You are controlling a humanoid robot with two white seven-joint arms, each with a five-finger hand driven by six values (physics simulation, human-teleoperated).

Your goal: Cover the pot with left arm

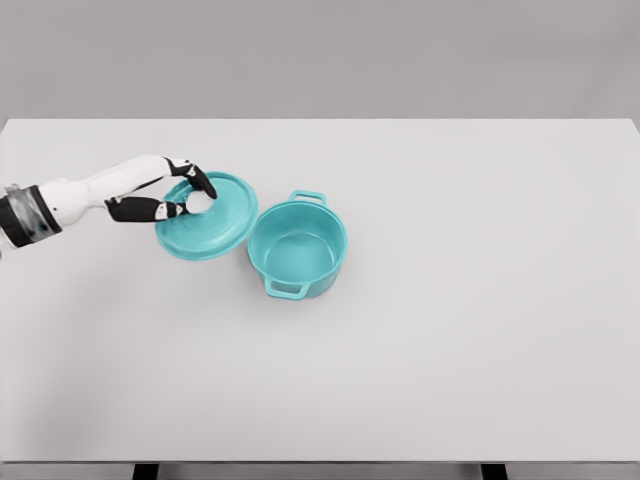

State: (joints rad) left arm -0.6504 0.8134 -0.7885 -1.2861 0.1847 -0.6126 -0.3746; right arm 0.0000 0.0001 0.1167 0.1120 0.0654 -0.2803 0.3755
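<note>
The left hand (175,198) came in from the left, its fingers curled around the white knob (198,203) of the teal lid (212,222). The lid sat tilted just left of the open pot (297,250) on the table (450,330). It should hold tight, lift, and set the lid flat on the rim.

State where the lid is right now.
In the head view, the lid is left of centre on the table, just left of the open pot, with the left hand gripping its knob.
</note>
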